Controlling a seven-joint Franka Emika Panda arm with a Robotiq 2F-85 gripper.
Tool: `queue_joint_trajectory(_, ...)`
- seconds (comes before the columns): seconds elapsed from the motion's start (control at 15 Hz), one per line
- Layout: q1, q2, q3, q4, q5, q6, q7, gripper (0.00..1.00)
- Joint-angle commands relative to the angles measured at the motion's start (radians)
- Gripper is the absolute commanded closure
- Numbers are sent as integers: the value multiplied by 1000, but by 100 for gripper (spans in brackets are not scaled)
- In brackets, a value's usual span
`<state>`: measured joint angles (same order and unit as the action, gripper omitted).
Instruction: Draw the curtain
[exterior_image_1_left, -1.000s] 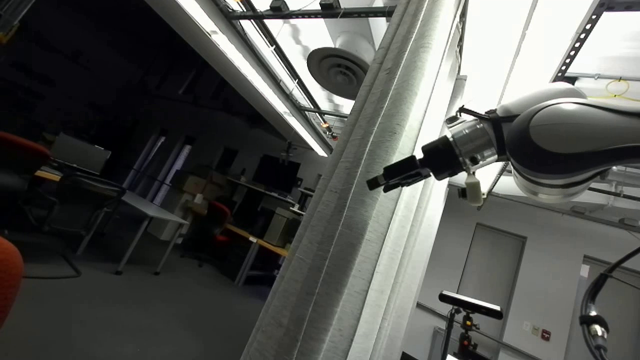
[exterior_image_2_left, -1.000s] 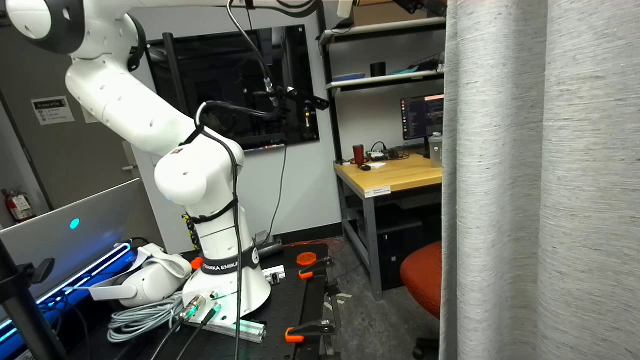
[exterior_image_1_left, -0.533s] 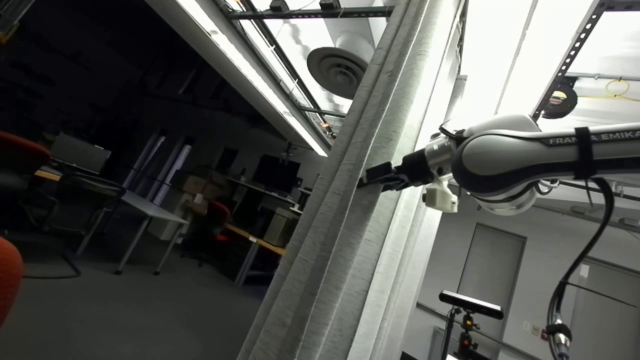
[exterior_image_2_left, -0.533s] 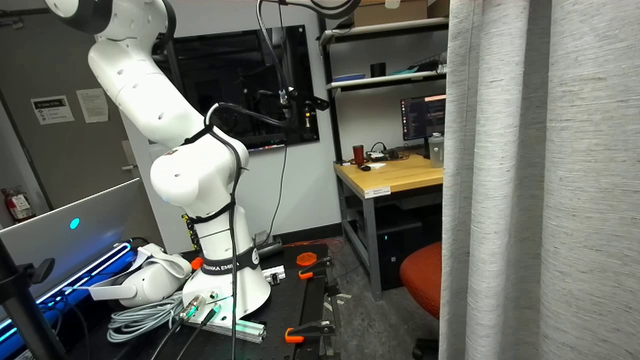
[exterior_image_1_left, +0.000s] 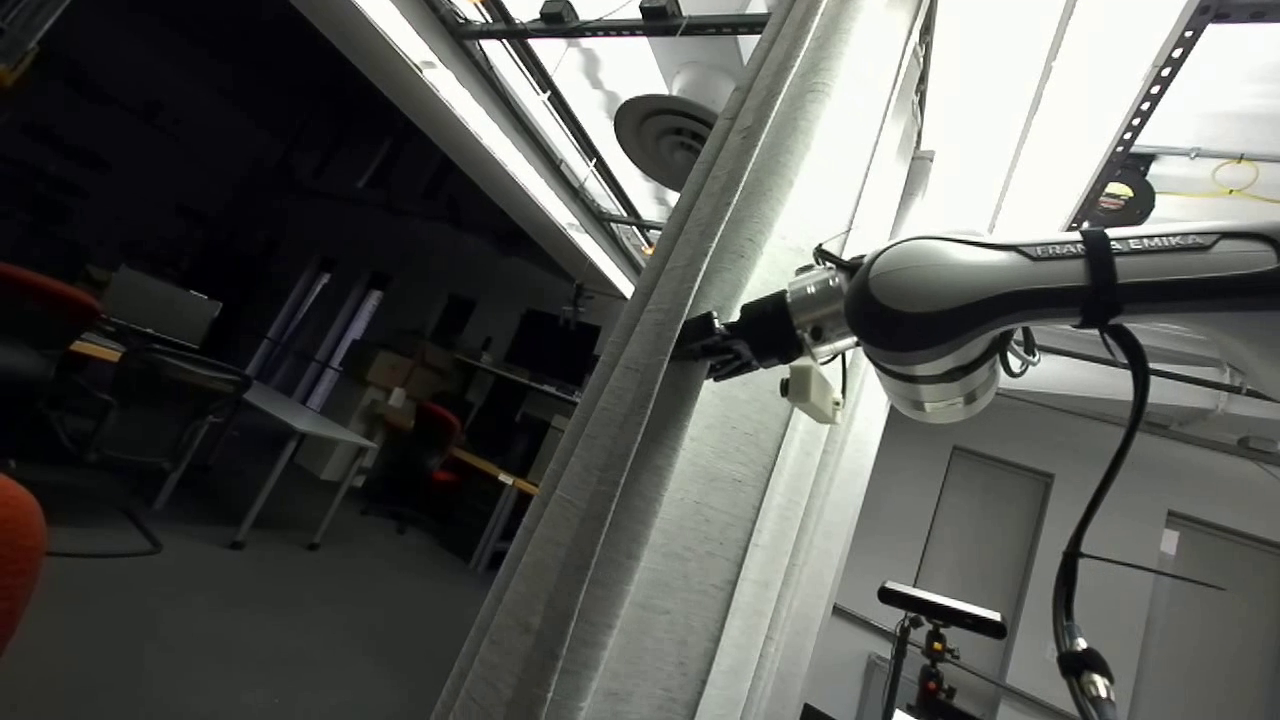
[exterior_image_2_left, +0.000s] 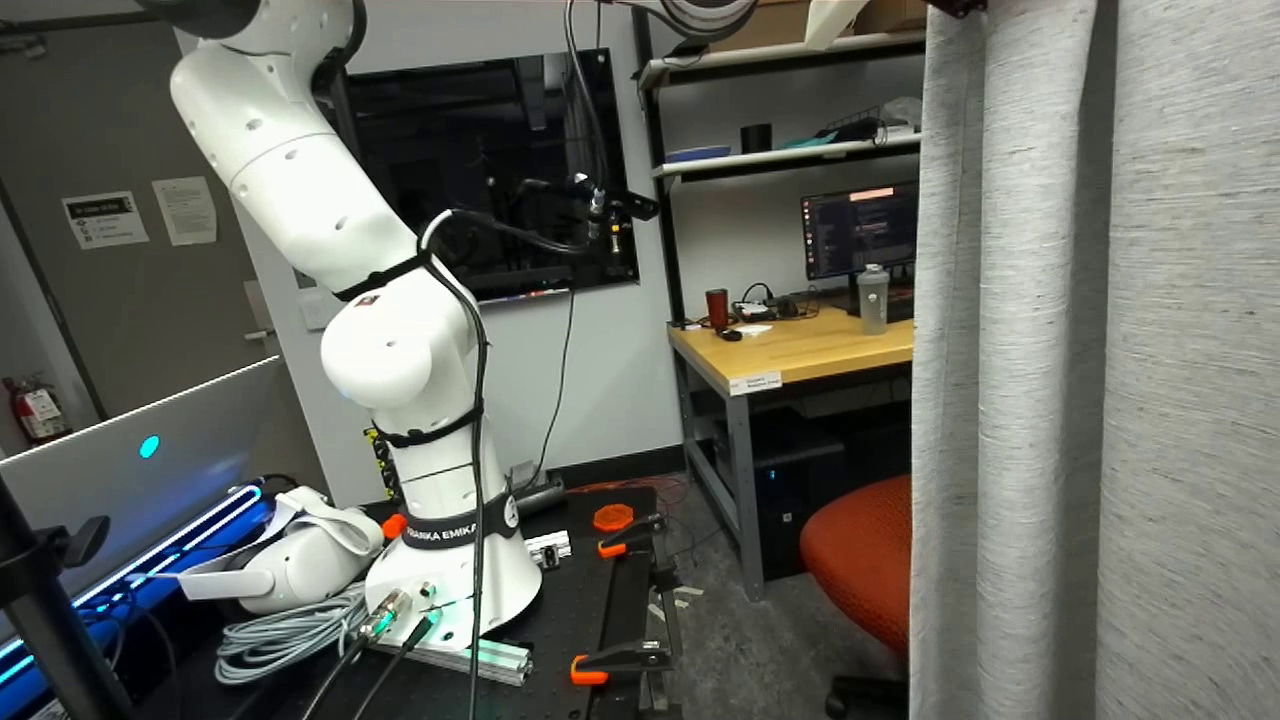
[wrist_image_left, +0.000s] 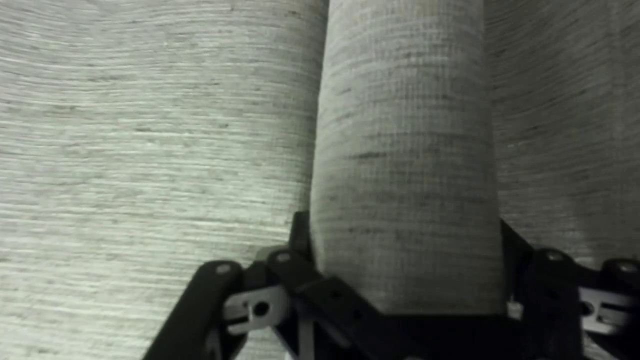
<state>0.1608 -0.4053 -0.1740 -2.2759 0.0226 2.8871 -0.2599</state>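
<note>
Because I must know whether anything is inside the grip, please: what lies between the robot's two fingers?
A broad, rounded fold of the curtain lies between the fingers, which stand well apart on either side of it; this shows in the wrist view.

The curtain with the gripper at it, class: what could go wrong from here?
In the wrist view a fold of the curtain lies between the fingers of the gripper; whether they pinch it is unclear, so it may slip out.
The cable hanging below the robot arm could snag as the arm moves.
In an exterior view the red chair shows beside the curtain's edge; the cloth might catch on it, though depth is hard to judge.
</note>
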Motion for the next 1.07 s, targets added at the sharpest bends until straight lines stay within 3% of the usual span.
queue_joint_trajectory(0.0,27,46,-19,53,9,-8,-29,49)
queue_joint_trajectory(0.33,4,92,3,89,-25,0,-8,88)
queue_joint_trajectory(0.47,-28,117,45,106,-37,3,2,99)
queue_joint_trajectory(0.67,-82,146,142,117,-116,19,82,100)
queue_joint_trajectory(1.0,-189,155,419,131,-420,-9,461,100)
